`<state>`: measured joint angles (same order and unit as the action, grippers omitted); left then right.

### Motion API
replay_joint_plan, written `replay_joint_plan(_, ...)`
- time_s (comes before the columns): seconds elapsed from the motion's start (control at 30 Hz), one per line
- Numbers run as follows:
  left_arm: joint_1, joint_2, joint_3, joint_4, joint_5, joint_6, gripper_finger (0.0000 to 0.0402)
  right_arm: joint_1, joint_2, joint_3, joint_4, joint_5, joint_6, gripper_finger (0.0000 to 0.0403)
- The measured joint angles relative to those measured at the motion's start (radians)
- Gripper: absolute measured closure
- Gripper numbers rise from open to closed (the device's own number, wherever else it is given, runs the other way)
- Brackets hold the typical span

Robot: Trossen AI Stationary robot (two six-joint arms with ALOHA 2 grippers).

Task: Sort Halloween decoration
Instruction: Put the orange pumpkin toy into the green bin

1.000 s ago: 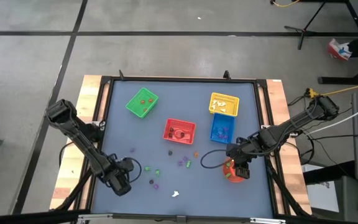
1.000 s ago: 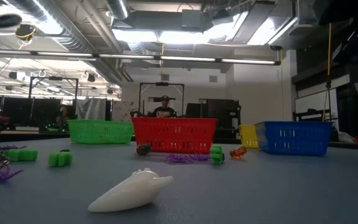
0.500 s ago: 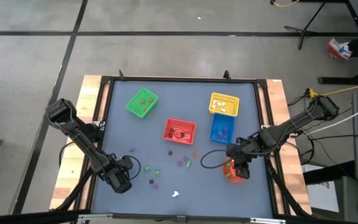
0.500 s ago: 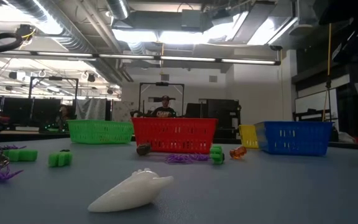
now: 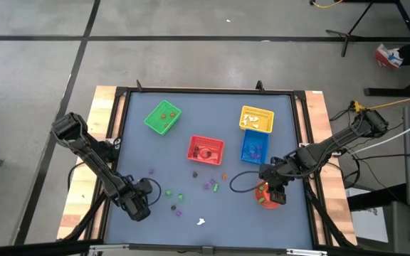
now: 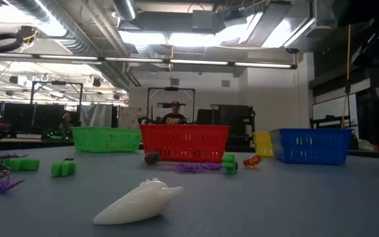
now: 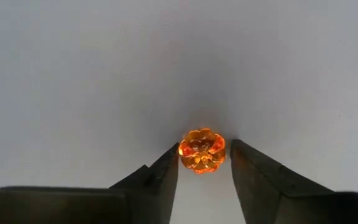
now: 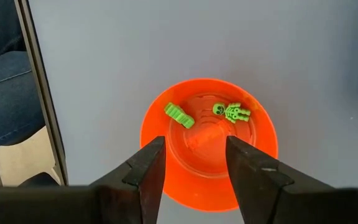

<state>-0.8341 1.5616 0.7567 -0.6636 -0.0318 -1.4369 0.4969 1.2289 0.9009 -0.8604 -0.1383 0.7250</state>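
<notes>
Pumpkin trinket (image 7: 201, 150), orange, sits on worktop (image 7: 104, 74) between left claw (image 7: 204, 163) fingers, touching, not clearly clamped. Looks tiny, light, hard, slick; pinch across its middle. Right claw (image 8: 191, 163) open over bowl (image 8: 253, 180).

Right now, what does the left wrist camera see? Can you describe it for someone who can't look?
A tiny orange pumpkin trinket sits on the plain grey table, right between the two dark fingertips of the left end effector. The fingers stand close on either side of the pumpkin. Nothing else shows in this view.
</notes>
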Motion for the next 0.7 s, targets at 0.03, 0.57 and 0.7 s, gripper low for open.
replay_joint_plan(0.03, 0.0, 0.0, 0.0, 0.001, 0.0, 0.0, 0.0284, 0.0, 0.0, 0.0, 0.0, 0.0, 0.0, 0.0236)
replay_joint_plan(0.57, 0.001, 0.001, 0.0, 0.002, 0.0, -0.004, 0.0322, 0.0, 0.0, 0.0, 0.0, 0.0, 0.0, 0.0236)
replay_joint_plan(0.7, 0.005, 0.003, 0.014, -0.002, 0.003, -0.024, 0.0322, 0.0, 0.0, 0.0, 0.0, 0.0, 0.0, 0.0236)
